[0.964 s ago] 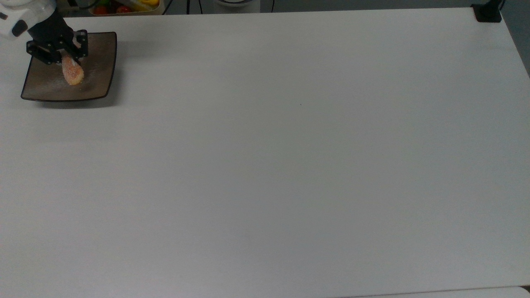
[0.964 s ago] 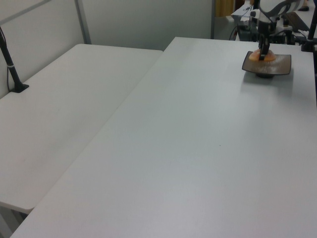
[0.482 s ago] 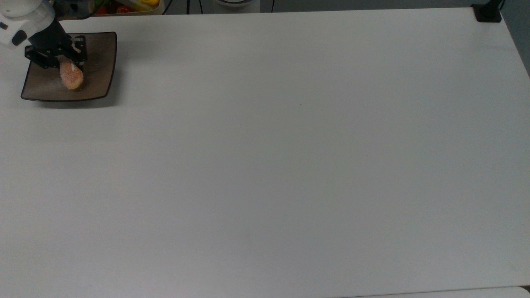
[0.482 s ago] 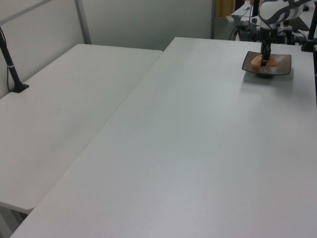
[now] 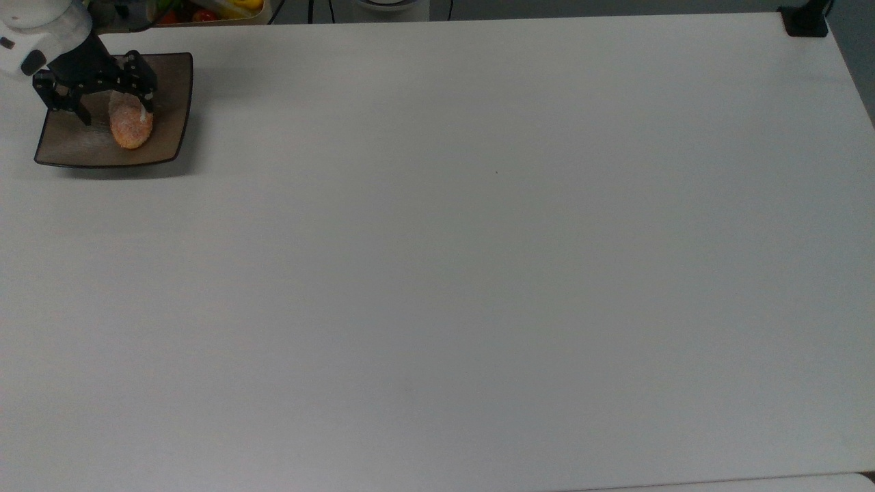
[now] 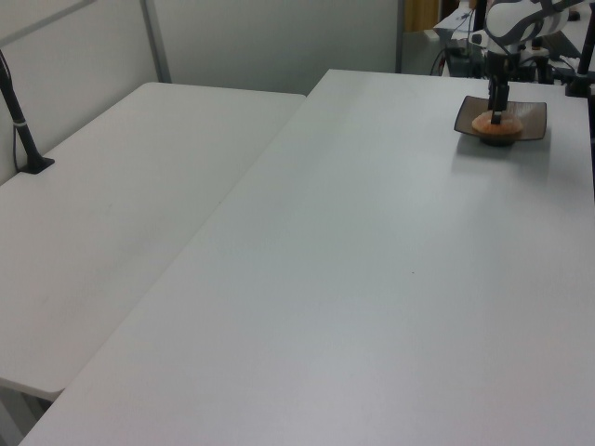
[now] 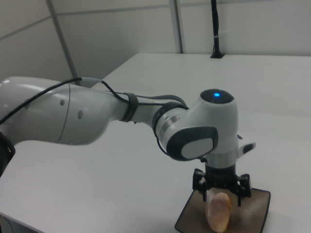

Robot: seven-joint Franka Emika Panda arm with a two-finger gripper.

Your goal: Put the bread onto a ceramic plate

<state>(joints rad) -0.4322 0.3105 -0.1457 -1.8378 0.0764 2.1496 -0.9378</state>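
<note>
Whereas the bread (image 5: 130, 126) was pinched between the fingers and held tilted above the dish a few seconds ago, it is now seen lying flat on the ceramic plate (image 5: 167, 102), set slightly toward the top view's right of the plate's middle. Its long axis runs from the far edge of the plate toward the near edge in the top view. In the right view the bread (image 7: 218, 211) is seen resting on the brown surface of the plate (image 7: 255, 213), directly below the tool.

The gripper (image 5: 115, 106) has been spread wide since the earlier frames: one finger is seen well to the top view's left of the bread, the other at the bread's right flank, where contact cannot be judged. A few seconds ago the fingers were closed on the bread's upper end; that grip has been released. In the left view the gripper (image 6: 499, 115) is seen low over the plate (image 6: 530, 123), with the bread (image 6: 492, 124) beneath it.

The plate is unchanged in position, at the far-left corner of the white table (image 5: 478, 273) in the top view. The arm's white wrist (image 7: 204, 131) is held upright above the plate in the right view.
</note>
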